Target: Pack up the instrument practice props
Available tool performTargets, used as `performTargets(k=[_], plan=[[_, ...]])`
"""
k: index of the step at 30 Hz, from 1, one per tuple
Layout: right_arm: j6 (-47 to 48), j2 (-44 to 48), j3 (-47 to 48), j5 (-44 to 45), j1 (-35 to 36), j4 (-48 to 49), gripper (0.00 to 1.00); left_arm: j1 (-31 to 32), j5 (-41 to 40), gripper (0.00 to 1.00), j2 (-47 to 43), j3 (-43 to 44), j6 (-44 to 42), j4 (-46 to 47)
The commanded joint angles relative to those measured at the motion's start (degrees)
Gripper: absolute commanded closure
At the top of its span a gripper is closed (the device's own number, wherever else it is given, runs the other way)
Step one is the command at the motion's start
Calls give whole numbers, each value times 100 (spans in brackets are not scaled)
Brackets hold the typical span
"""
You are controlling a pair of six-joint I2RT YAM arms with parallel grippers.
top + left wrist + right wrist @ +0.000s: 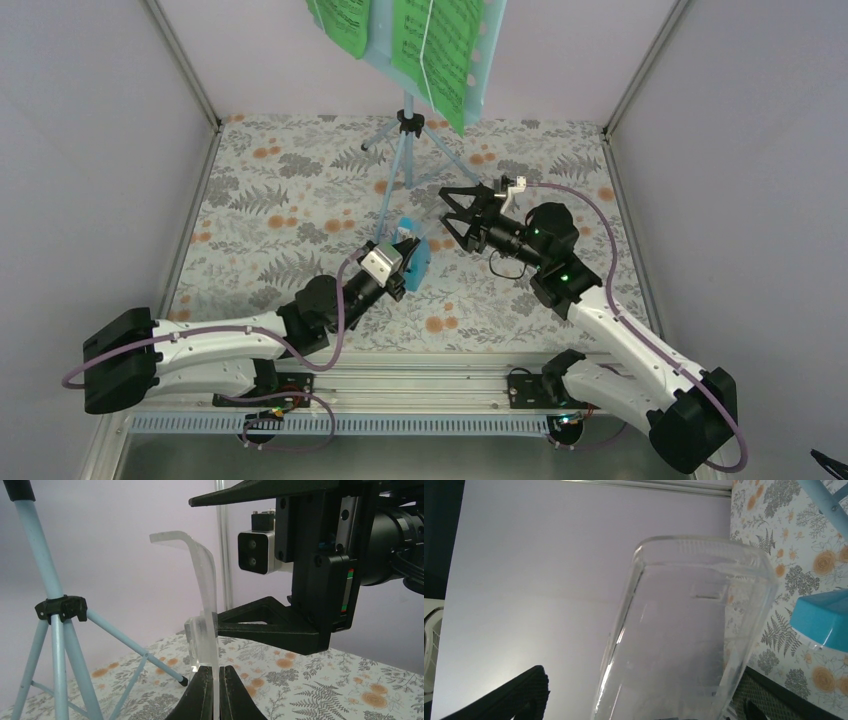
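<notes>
Table [280,200] left open before music stand [405,150], clear cover [205,605] pinched by left gripper [216,674] beside metronome [418,256], right gripper [452,213] held wide.

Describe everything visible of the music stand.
The music stand is pale blue, apparently thin metal tubing: an upright pole and three spread legs joined at a black collar, with black foot tips. It stands at the far side of the table. Its hole-punched desk, cut off by the picture's top edge, holds green sheet-music pages.
</notes>
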State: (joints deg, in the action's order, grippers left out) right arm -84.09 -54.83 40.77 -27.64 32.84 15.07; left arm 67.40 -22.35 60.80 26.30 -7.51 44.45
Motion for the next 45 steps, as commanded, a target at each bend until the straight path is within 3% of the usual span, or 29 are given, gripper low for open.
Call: performTargets(k=[1,6,14,27,30,36,39,45], plan=[[131,-29,133,-15,-43,74,15,37,88,98,77,6,-23,172],[178,-158,157,-83,-39,87,16,39,126,98,101,50,-58,161],[182,-172,141,-87,-36,143,29,43,67,98,178,40,-49,171],[249,-86,-16,67,-36,289,39,39,111,95,317,167,-102,57],[229,-11,-96,165,-40,349,40,41,140,86,325,190,-93,-15],[291,222,-227,458,-39,364,42,37,102,45,263,123,-63,-50],[449,294,-223,624,-40,277,42,48,120,30,168,78,-40,-114],[1183,423,-177,1104,-44,-187,42,36,-355,17,-496,-326,280,-526]])
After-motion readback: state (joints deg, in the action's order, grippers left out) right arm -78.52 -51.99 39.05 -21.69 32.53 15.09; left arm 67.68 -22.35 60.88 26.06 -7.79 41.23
